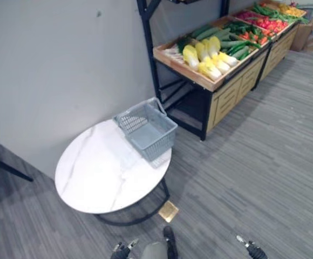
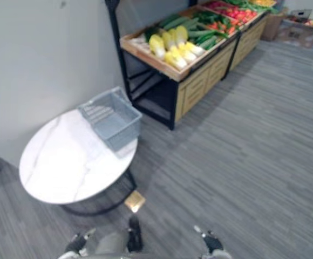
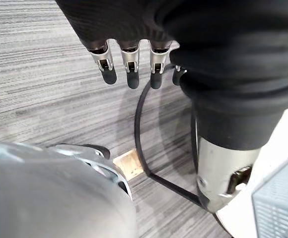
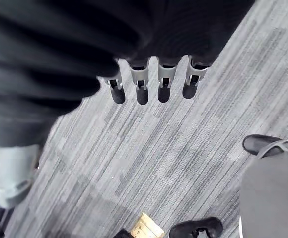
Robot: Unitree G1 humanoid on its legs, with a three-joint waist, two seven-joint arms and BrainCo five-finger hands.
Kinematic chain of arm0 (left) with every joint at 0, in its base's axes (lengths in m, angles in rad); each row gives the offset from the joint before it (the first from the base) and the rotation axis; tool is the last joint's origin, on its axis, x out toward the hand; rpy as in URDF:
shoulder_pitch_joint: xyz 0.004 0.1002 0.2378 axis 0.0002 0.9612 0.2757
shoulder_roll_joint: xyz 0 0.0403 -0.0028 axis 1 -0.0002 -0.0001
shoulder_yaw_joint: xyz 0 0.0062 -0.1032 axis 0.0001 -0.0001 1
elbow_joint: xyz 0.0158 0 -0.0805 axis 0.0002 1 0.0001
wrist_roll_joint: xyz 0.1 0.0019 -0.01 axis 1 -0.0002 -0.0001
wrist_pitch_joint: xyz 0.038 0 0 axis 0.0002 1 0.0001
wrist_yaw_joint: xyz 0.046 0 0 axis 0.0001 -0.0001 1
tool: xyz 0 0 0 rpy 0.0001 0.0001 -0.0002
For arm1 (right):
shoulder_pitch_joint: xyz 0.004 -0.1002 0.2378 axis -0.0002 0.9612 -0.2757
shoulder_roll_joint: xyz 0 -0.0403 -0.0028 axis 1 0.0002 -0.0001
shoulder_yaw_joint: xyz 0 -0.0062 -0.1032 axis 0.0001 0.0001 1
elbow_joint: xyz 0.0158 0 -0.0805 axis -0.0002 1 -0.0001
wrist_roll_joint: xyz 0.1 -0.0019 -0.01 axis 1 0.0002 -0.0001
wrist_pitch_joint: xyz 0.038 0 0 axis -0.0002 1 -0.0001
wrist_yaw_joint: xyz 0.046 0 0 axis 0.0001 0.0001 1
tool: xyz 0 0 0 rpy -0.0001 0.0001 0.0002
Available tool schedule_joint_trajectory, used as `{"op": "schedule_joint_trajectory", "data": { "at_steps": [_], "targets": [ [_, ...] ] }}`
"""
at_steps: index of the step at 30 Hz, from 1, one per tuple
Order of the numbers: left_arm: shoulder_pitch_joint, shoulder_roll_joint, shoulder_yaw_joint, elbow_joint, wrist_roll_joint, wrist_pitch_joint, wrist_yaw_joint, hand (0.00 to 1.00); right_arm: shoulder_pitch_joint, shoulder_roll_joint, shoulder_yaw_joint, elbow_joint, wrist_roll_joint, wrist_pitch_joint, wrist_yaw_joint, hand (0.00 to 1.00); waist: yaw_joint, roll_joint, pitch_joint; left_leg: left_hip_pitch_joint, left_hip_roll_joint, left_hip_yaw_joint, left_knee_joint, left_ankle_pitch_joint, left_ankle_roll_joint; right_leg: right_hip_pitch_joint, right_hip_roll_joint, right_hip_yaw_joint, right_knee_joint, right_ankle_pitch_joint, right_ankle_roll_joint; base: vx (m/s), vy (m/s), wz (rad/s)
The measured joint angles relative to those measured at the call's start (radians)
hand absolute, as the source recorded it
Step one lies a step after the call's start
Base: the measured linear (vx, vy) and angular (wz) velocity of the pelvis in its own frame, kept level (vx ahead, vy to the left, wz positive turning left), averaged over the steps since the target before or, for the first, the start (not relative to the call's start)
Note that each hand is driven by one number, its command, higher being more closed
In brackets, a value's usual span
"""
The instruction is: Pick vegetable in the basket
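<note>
Both hands hang low over the grey floor (image 1: 264, 162): our left hand (image 3: 130, 69) and right hand (image 4: 164, 82) keep fingers straight, relaxed, side by side.
We see the wooden produce stand (image 1: 226, 97) along the wall (image 1: 54, 65), its tray bearing the vegetables (image 1: 221, 48), pale yellow cabbages (image 1: 206, 59) before green cucumbers (image 1: 237, 47). Nearer us stands the round white table (image 1: 92, 172), the grey basket (image 1: 154, 141) upright at its edge nearest the stand, well apart from the vegetables. By the table's base lies a small wooden block (image 1: 169, 211).
</note>
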Motion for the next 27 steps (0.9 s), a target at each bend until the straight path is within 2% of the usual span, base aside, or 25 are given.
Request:
{"op": "schedule_joint_trajectory", "data": {
  "at_steps": [1,2,3,4,5,6,7,8,9,10,11,13,14,15,16,17,18,19,20,21,22,23,25,26,27],
  "targets": [
    [-0.008,0.02,-0.014,-0.001,0.0,-0.001,0.0,0.0,-0.007,0.012,0.027,0.002,0.0,-0.003,0.002,0.0,0.0,-0.042,0.003,-0.007,-0.026,0.003,0.008,-0.025,0.014,-0.006,-0.023,0.025,-0.003,0.019,0.003,0.52,0.165,0.27],
    [-0.007,0.034,-0.023,0.007,0.004,0.002,0.002,0.0,-0.018,0.026,0.034,0.004,-0.008,-0.004,0.004,0.0,0.002,-0.056,0.006,-0.01,-0.046,0.006,0.013,-0.043,0.032,-0.014,-0.041,0.045,0.014,0.042,0.006,0.52,0.173,0.26],
    [-0.006,0.035,-0.023,0.018,0.011,0.004,0.002,0.0,-0.019,0.029,0.033,0.003,-0.022,-0.004,0.006,0.0,0.003,-0.059,0.005,-0.005,-0.056,0.004,0.014,-0.054,0.042,-0.021,-0.049,0.055,0.039,0.051,0.011,0.41,0.175,0.22],
    [0.003,0.034,-0.021,0.037,0.033,0.004,0.004,0.0,-0.019,0.027,0.033,0.002,-0.039,-0.005,0.01,0.0,0.004,-0.061,0.003,0.032,-0.08,0.003,0.0,-0.076,0.052,-0.05,-0.078,0.085,0.147,0.059,0.023,0.42,0.196,0.14],
    [0.02,0.035,-0.02,0.045,0.046,0.013,0.005,0.0,-0.017,0.023,0.032,0.001,-0.04,-0.006,0.017,0.0,0.004,-0.062,0.003,0.084,-0.102,0.002,-0.031,-0.105,0.047,-0.112,-0.113,0.121,0.342,0.076,0.051,0.42,0.205,0.1],
    [0.031,0.035,-0.024,0.045,0.047,0.018,0.004,0.0,-0.018,0.021,0.031,0.0,-0.041,-0.006,0.021,0.0,0.004,-0.064,0.003,0.115,-0.112,-0.004,-0.05,-0.115,0.044,-0.158,-0.133,0.14,0.465,0.105,0.087,0.4,0.187,0.09],
    [0.047,0.042,-0.04,0.045,0.05,0.027,0.004,0.0,-0.018,0.018,0.028,-0.005,-0.041,-0.009,0.025,0.0,0.003,-0.065,0.003,0.176,-0.13,-0.024,-0.078,-0.129,0.041,-0.262,-0.155,0.195,0.71,0.198,0.162,0.4,0.15,0.33],
    [0.053,0.048,-0.058,0.045,0.067,0.036,0.003,0.0,-0.014,0.017,0.022,-0.021,-0.041,-0.015,0.026,0.0,-0.006,-0.065,0.003,0.235,-0.14,-0.053,-0.098,-0.143,0.04,-0.336,-0.158,0.211,0.909,0.213,0.178,0.49,0.14,0.45],
    [0.054,0.051,-0.07,0.045,0.068,0.04,0.003,0.0,-0.012,0.013,0.023,-0.022,-0.041,-0.018,0.025,0.0,-0.007,-0.061,0.006,0.265,-0.142,-0.066,-0.105,-0.145,0.039,-0.362,-0.159,0.201,0.974,0.205,0.169,0.49,0.09,0.66],
    [0.054,0.057,-0.09,0.043,0.068,0.041,0.004,0.0,-0.005,0.008,0.023,-0.023,-0.04,-0.018,0.024,0.0,-0.005,-0.059,0.009,0.333,-0.146,-0.098,-0.128,-0.153,0.035,-0.407,-0.162,0.167,1.045,0.178,0.124,0.41,0.039,0.74],
    [0.05,0.059,-0.095,0.042,0.067,0.041,0.005,0.0,-0.003,0.005,0.023,-0.023,-0.04,-0.018,0.024,0.0,-0.007,-0.059,0.009,0.389,-0.146,-0.138,-0.155,-0.154,0.035,-0.44,-0.161,0.127,1.043,0.136,0.079,0.37,-0.023,0.8],
    [0.033,0.063,-0.109,0.041,0.066,0.04,0.006,0.0,0.006,0.0,0.022,-0.022,-0.04,-0.018,0.024,0.0,-0.012,-0.058,0.01,0.422,-0.143,-0.199,-0.179,-0.156,0.032,-0.495,-0.163,0.092,0.966,0.086,0.058,0.3,-0.088,1.07],
    [0.019,0.062,-0.112,0.037,0.065,0.038,0.008,0.0,0.011,-0.005,0.02,-0.017,-0.039,-0.015,0.024,0.0,-0.023,-0.056,0.011,0.432,-0.138,-0.259,-0.183,-0.164,0.033,-0.535,-0.158,0.097,0.855,0.078,0.044,0.34,-0.181,1.45],
    [0.018,0.056,-0.112,0.03,0.065,0.038,0.01,0.0,0.017,-0.005,0.012,-0.016,-0.039,-0.013,0.024,0.0,-0.033,-0.049,0.012,0.435,-0.129,-0.303,-0.182,-0.171,0.027,-0.544,-0.147,0.116,0.729,0.079,0.045,0.4,-0.264,1.6],
    [0.017,0.047,-0.11,0.023,0.065,0.037,0.012,0.0,0.036,-0.003,-0.007,-0.016,-0.038,-0.013,0.024,0.0,-0.035,-0.036,0.009,0.436,-0.108,-0.354,-0.176,-0.187,0.014,-0.539,-0.118,0.173,0.513,0.092,0.055,0.34,-0.265,1.28],
    [0.018,0.043,-0.109,0.017,0.066,0.033,0.013,0.0,0.044,-0.003,-0.01,-0.014,-0.038,-0.012,0.024,0.0,-0.032,-0.033,0.01,0.434,-0.095,-0.384,-0.168,-0.2,0.0,-0.536,-0.103,0.218,0.379,0.101,0.064,0.4,-0.402,1.22],
    [0.022,0.041,-0.096,0.013,0.067,0.032,0.014,0.0,0.048,0.001,-0.017,-0.004,-0.038,-0.01,0.024,0.0,-0.028,-0.034,0.01,0.432,-0.076,-0.422,-0.164,-0.215,-0.023,-0.536,-0.1,0.266,0.227,0.141,0.057,0.36,-0.394,0.88],
    [0.026,0.035,-0.074,0.004,0.068,0.033,0.015,0.0,0.052,0.007,-0.022,-0.005,-0.038,-0.007,0.024,0.0,-0.026,-0.038,0.008,0.429,-0.067,-0.439,-0.159,-0.225,-0.038,-0.537,-0.102,0.274,0.177,0.168,0.06,0.36,-0.425,0.99],
    [0.039,0.032,-0.024,-0.014,0.069,0.031,0.015,0.0,0.067,0.022,-0.028,-0.003,-0.038,0.0,0.022,0.0,-0.026,-0.061,-0.006,0.409,-0.057,-0.455,-0.134,-0.254,-0.071,-0.538,-0.106,0.294,0.129,0.209,0.064,0.36,-0.531,1.03],
    [0.049,0.029,0.06,-0.021,0.077,0.031,0.014,0.0,0.077,0.043,-0.036,0.007,-0.039,0.006,0.023,0.0,-0.023,-0.093,-0.022,0.4,-0.033,-0.428,-0.113,-0.292,-0.105,-0.536,-0.124,0.255,0.138,0.326,0.096,0.34,-0.532,0.9],
    [0.047,0.021,0.075,-0.018,0.079,0.032,0.014,0.0,0.076,0.04,-0.038,0.008,-0.039,0.006,0.023,0.0,-0.023,-0.084,-0.021,0.401,-0.018,-0.416,-0.11,-0.294,-0.108,-0.536,-0.117,0.238,0.151,0.325,0.095,0.41,-0.608,0.85],
    [0.05,-0.012,0.12,-0.015,0.083,0.034,0.013,0.0,0.076,0.02,-0.045,0.013,-0.039,0.007,0.022,0.0,-0.024,-0.04,-0.032,0.401,0.043,-0.339,-0.109,-0.277,-0.115,-0.536,-0.081,0.19,0.191,0.275,0.062,0.27,-0.351,0.54],
    [0.054,-0.047,0.168,-0.005,0.085,0.033,0.013,0.0,0.072,0.004,-0.059,0.014,-0.04,0.008,0.025,0.0,-0.024,-0.006,-0.033,0.408,0.097,-0.299,-0.117,-0.223,-0.142,-0.518,-0.047,0.14,0.206,0.232,0.031,0.29,-0.36,0.58],
    [0.058,-0.055,0.198,0.004,0.084,0.036,0.011,0.0,0.067,0.004,-0.084,0.017,-0.04,0.007,0.025,0.0,-0.023,0.003,-0.032,0.39,0.113,-0.301,-0.074,-0.191,-0.153,-0.495,-0.036,0.115,0.204,0.212,0.02,0.27,-0.379,0.49],
    [0.06,-0.057,0.214,0.006,0.084,0.038,0.011,0.0,0.064,0.006,-0.093,0.023,-0.04,0.008,0.025,0.0,-0.024,-0.005,-0.026,0.373,0.119,-0.302,-0.03,-0.181,-0.153,-0.477,-0.035,0.1,0.199,0.208,0.017,0.28,-0.417,0.58]
  ]
}}
